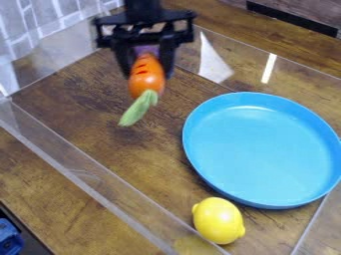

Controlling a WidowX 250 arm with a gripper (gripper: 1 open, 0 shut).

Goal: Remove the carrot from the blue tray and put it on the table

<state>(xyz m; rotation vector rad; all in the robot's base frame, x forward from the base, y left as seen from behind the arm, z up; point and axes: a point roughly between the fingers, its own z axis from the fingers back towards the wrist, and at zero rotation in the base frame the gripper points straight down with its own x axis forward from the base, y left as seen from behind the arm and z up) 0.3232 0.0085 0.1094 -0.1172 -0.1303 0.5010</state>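
Hanging below the jaws of the gripper [147, 48], clamped on it, the carrot [147, 74] pointed its leafy end down and toward the camera, apparently clear of the table [100, 120] beneath.

The carrot [147, 76] is orange, seemingly dark-grooved; the tray [261, 148] blue; the lemon [217, 220] yellow.

Gripper [147, 52] shut on carrot [146, 78], slightly blurred, leafy green top hanging down toward camera. Carrot is off the blue tray [261, 149], above the brown wood table [100, 118], left of the tray in frame. Purple eggplant [147, 49] partly hidden behind gripper. Yellow lemon [218, 220] on table just beside tray's near edge. Clear acrylic wall [94, 177] runs along table edge. Blue object at lower left corner, mostly cut off.
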